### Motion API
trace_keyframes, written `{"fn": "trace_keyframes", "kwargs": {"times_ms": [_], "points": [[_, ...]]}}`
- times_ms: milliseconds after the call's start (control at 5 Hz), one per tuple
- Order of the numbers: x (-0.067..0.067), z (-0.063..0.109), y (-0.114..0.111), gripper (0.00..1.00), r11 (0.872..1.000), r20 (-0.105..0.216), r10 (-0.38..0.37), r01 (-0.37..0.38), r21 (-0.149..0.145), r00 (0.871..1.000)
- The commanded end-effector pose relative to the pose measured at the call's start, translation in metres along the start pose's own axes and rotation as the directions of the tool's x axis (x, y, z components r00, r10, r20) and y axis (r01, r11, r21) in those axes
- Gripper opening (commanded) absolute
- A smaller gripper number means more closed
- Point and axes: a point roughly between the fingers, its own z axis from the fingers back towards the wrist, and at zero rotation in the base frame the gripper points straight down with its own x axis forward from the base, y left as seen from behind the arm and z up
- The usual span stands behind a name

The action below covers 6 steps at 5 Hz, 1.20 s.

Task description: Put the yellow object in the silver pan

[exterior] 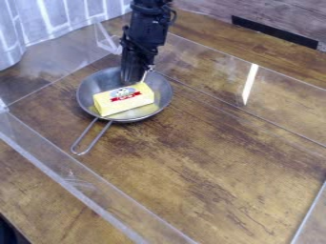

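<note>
Butter-like yellow object [126, 98] lies flat inside the silver pan [93, 93], a little to the near side of the pan's middle, its white-and-red label facing up and its long side running from near-left to far-right. The pan rests on the wooden table [216, 143], in the far-left part of the scene, with its thin wire-loop handle [90, 138] reaching toward the near-left.

The pincer [133, 75] comes down from the far side on a dark arm, pointing steeply downward, its tip over the pan's inside. The block sits just on the near side of that tip, very close beneath it; whether the fingertips touch the block's far end cannot be told at this size. The fingers show as one dark narrow shape, so it cannot be told whether they are parted or closed, nor whether they grip anything.

Clear plastic walls [57, 176] stand around the table area, and a pale curtain [51, 19] hangs at the far-left behind them. A bright streak of reflected light shows on the clear plastic wall to the right.
</note>
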Motion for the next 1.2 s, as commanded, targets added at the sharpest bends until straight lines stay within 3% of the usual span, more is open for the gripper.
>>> {"fn": "trace_keyframes", "kwargs": {"times_ms": [0, 200, 1000], "points": [[-0.0018, 0.0227, 0.0070, 1.00, 0.999, 0.050, 0.019, -0.020, 0.031, 0.999], [-0.0007, 0.0184, 0.0092, 0.00, 0.999, 0.051, 0.020, -0.021, 0.027, 0.999], [-0.0033, 0.0242, 0.0127, 0.00, 0.999, 0.063, 0.035, -0.036, 0.016, 0.997]]}}
